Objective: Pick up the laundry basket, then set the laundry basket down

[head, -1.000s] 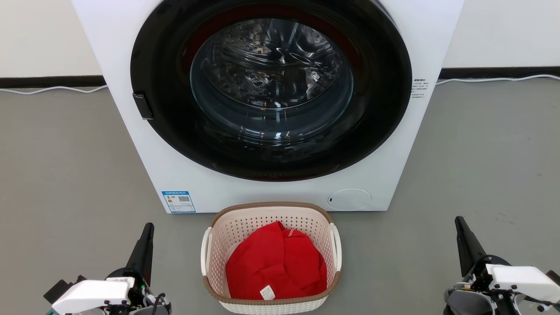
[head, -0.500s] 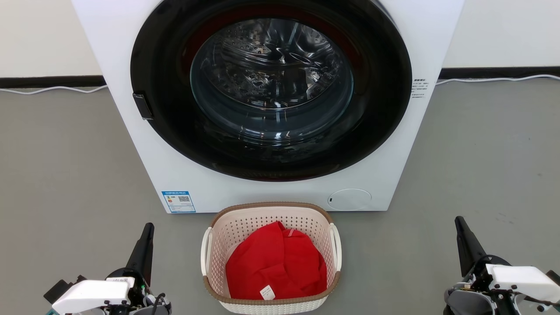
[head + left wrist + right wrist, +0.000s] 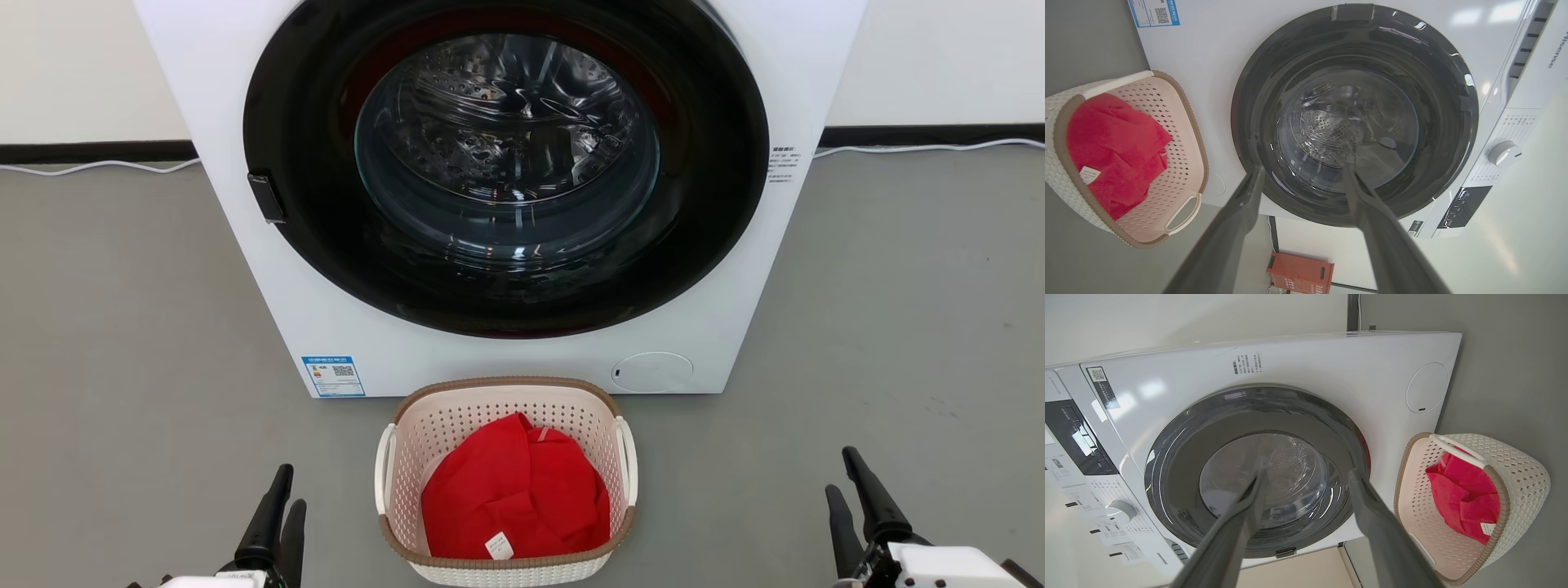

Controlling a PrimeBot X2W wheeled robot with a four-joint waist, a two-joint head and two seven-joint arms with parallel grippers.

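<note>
Head view: the left tool (image 3: 291, 487) rises from the bottom edge at the lower left, its two dark fingers (image 3: 265, 523) parted and empty. The right tool (image 3: 840, 470) stands at the lower right in the same way, spread and holding nothing. Both wrist views look along a wide gap between each tool's own fingers, which point at the washer door.

Between the two tools, well apart from each, the laundry basket (image 3: 506, 400) sits upright on the grey floor (image 3: 122, 327). It is cream-white and perforated, with a brown woven-look rim and a white handle (image 3: 384, 469) on each side. A crumpled red garment (image 3: 514, 498) lies inside and covers most of the bottom, with a small white tag (image 3: 499, 545) showing near the front wall. The basket stands just in front of the base of a white front-loading washing machine (image 3: 326, 327); whether its far rim touches the front panel cannot be told.

The machine's large round door (image 3: 718, 204) has a dark ring around clear glass, and the steel drum (image 3: 506, 122) shows through it. A blue label (image 3: 333, 376) sits low on the front panel to the left of the basket, and a round cover (image 3: 651, 371) sits low to the right. In the left wrist view a control knob (image 3: 1504, 153) shows on the top panel, and an orange-red box (image 3: 1300, 277) stands beyond the machine. A white cable (image 3: 82, 167) runs along the floor below the black baseboard (image 3: 82, 151).
</note>
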